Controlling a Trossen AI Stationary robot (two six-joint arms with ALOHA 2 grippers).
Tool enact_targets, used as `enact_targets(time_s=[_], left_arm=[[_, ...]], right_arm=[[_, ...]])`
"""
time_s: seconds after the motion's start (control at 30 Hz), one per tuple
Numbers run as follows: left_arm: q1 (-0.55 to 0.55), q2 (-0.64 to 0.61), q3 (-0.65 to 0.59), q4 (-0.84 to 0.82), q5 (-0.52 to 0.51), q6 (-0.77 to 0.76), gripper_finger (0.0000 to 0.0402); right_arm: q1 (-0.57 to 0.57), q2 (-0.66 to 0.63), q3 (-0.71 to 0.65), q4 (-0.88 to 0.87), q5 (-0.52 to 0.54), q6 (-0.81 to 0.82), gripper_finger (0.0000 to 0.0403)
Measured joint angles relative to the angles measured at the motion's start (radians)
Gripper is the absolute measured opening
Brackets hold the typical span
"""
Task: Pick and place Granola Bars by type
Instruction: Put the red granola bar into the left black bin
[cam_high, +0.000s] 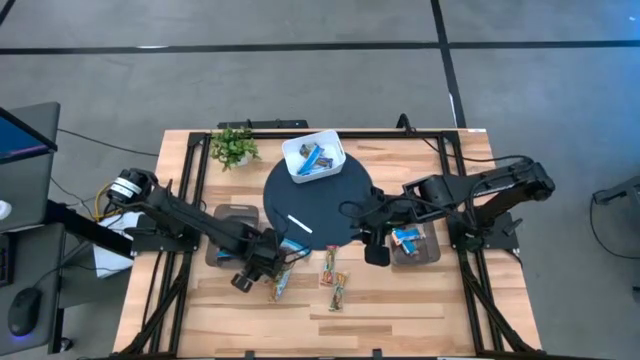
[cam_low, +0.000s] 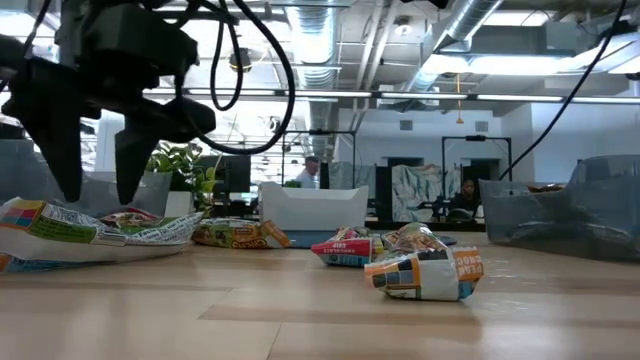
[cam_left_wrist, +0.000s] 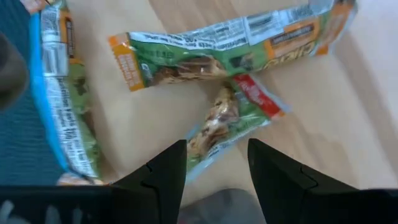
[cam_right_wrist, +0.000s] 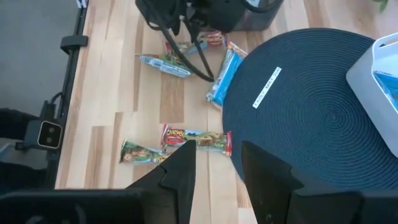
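Observation:
Several tan-and-green granola bars lie flat on the wooden table. Three sit under my left gripper (cam_high: 245, 280): a long one (cam_left_wrist: 230, 43), a short one with a red end (cam_left_wrist: 227, 118) and a blue-edged one (cam_left_wrist: 62, 93). My left gripper (cam_left_wrist: 216, 165) is open and hovers just above them (cam_low: 100, 195), with its fingers on either side of the short bar's near end. Two more bars (cam_high: 330, 265) (cam_high: 340, 292) lie near the table's middle. A blue bar (cam_high: 293, 247) rests at the mat's edge. My right gripper (cam_high: 375, 252) is open over the mat's right rim, above two bars (cam_right_wrist: 196, 137).
A dark round mat (cam_high: 310, 205) carries a white box (cam_high: 313, 157) with blue bars in it, and a thin white stick (cam_high: 300, 224). A clear bin (cam_high: 415, 243) on the right holds a blue bar. Another clear bin (cam_high: 232, 225) stands on the left. A small plant (cam_high: 235, 147) is at the far edge.

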Motion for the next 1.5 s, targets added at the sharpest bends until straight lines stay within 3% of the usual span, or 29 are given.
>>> enact_targets(time_s=[0.17, 0.5, 0.93, 1.5], left_arm=[[-0.002, 0.001, 0.000, 0.001, -0.081, 0.052, 0.0164], [0.008, 0.019, -0.004, 0.008, -0.101, 0.125, 0.0164], [0.004, 0.019, 0.024, 0.024, -0.044, 0.208, 0.0164], [0.029, 0.079, 0.027, 0.007, -0.017, 0.144, 0.0164]], right_arm=[[0.000, 0.000, 0.000, 0.000, 0.024, 0.020, 0.0118], [0.000, 0.000, 0.000, 0.009, 0.048, 0.021, 0.0118], [-0.005, 0.000, 0.000, 0.009, 0.082, 0.010, 0.0118], [-0.039, 0.001, 0.000, 0.019, 0.100, -0.019, 0.0118]])
